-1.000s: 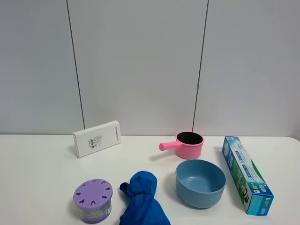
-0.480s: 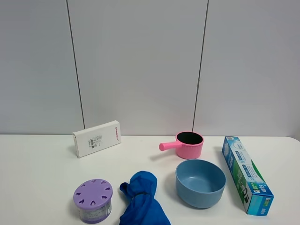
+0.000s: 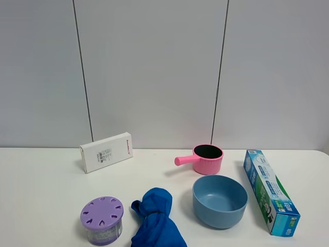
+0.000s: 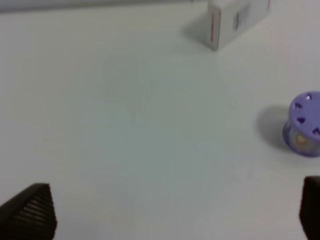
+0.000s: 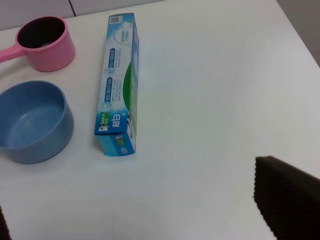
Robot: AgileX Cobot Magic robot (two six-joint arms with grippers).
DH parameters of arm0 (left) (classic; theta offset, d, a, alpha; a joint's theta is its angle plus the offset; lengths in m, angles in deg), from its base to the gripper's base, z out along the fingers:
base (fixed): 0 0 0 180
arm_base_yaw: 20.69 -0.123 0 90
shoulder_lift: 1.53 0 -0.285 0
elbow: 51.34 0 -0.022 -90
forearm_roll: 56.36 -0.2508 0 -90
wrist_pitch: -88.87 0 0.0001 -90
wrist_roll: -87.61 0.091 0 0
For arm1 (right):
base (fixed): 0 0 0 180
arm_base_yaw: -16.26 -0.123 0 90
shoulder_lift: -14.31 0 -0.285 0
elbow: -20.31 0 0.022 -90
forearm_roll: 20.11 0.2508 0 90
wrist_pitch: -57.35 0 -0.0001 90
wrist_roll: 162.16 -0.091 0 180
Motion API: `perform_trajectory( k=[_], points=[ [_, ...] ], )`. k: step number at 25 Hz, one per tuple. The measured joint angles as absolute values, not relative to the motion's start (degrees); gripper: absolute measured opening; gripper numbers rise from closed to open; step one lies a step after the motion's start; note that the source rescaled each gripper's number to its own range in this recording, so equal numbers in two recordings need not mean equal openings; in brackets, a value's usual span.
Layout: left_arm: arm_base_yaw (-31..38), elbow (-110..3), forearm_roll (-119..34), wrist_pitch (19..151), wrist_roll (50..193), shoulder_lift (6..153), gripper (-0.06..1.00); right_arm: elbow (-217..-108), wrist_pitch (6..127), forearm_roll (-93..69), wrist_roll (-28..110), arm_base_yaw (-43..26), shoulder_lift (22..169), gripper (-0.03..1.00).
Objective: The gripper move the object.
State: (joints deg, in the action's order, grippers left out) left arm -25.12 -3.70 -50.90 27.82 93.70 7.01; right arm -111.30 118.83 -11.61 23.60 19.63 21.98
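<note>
The object, a small round canister (image 3: 102, 220) with a lilac lid with petal-shaped holes and a clear body, stands upright at the table's front left. No arm or gripper shows in the exterior high view. In the left wrist view the canister (image 4: 305, 125) is far off to one side of my left gripper (image 4: 170, 215), whose two black fingertips (image 4: 27, 212) stand wide apart with nothing between them. My right gripper (image 5: 145, 215) is also open and empty above bare table, with both black fingertips (image 5: 287, 200) in view, the left one only a sliver.
A white box (image 3: 106, 152) lies at the back left. A pink saucepan (image 3: 205, 158), a blue bowl (image 3: 220, 200) and a long toothpaste box (image 3: 271, 191) sit on the right. A blue cloth (image 3: 156, 221) lies right beside the canister.
</note>
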Motion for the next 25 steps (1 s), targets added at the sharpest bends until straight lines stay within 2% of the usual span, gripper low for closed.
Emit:
perform_trajectory(
  k=[25],
  points=[
    [-25.1, -3.3, -50.5, 28.1, 93.5, 5.9, 1.00, -111.3, 118.8, -11.6, 23.6, 19.6, 22.0, 1.00]
  ],
)
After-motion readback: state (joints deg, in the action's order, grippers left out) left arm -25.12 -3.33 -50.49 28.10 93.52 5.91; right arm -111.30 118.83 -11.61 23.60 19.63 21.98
